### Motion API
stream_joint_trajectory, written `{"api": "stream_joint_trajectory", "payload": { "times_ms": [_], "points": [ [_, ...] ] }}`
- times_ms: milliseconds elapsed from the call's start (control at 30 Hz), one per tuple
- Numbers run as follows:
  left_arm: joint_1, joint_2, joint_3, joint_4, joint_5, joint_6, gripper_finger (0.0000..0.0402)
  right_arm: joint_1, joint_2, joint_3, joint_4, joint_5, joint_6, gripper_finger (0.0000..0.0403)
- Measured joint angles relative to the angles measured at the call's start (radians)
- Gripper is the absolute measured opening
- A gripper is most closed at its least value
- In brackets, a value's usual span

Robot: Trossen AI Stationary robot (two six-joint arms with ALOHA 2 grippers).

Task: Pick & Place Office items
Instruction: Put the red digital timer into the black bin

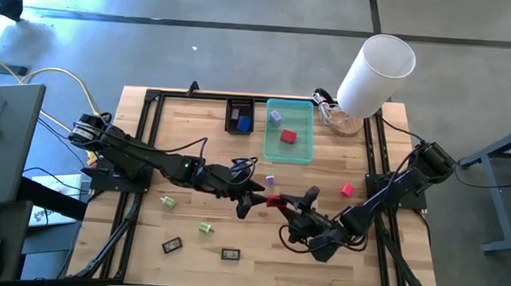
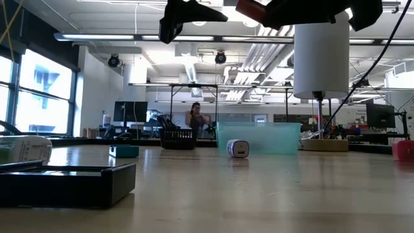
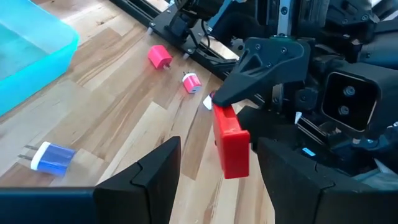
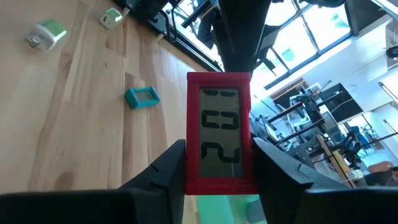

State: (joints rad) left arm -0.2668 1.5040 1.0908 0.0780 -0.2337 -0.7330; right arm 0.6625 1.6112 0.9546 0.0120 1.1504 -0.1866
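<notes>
We are gripping a red digital clock (image 4: 219, 134), its display showing digits, in our right gripper (image 1: 284, 202) above the table (image 1: 127, 250), near the teal tray (image 1: 288, 151); our left gripper (image 1: 251, 194) is hanging open beside it, a purple-white charger (image 1: 270, 181) lying between tray and clock

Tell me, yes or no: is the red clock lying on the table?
No; the right gripper holds the red clock up off the wood.

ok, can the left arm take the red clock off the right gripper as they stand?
Probably yes. The right gripper holds the red clock up off the table by one end, and the left gripper is open right in front of it, with nothing between them. The clock's free end faces the open fingers.
</notes>
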Motion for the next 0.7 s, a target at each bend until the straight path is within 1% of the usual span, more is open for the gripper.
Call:
{"api": "stream_joint_trajectory", "payload": {
  "times_ms": [200,333,500,700],
  "points": [
    [0.0,0.0,0.0,-0.001,0.0,0.001,0.0207,-0.034,0.0,0.0,0.0,-0.024,-0.007,0.0138],
    [0.002,0.005,0.0,0.0,-0.005,0.015,0.0207,-0.065,0.0,0.0,0.04,-0.035,-0.064,0.0138],
    [0.003,0.031,0.0,0.016,-0.006,0.03,0.0207,-0.1,0.0,0.0,0.097,-0.101,-0.121,0.0138],
    [0.003,0.048,-0.001,0.042,-0.006,0.088,0.0207,-0.119,0.0,0.0,0.113,-0.126,-0.136,0.0138]
  ]
}}
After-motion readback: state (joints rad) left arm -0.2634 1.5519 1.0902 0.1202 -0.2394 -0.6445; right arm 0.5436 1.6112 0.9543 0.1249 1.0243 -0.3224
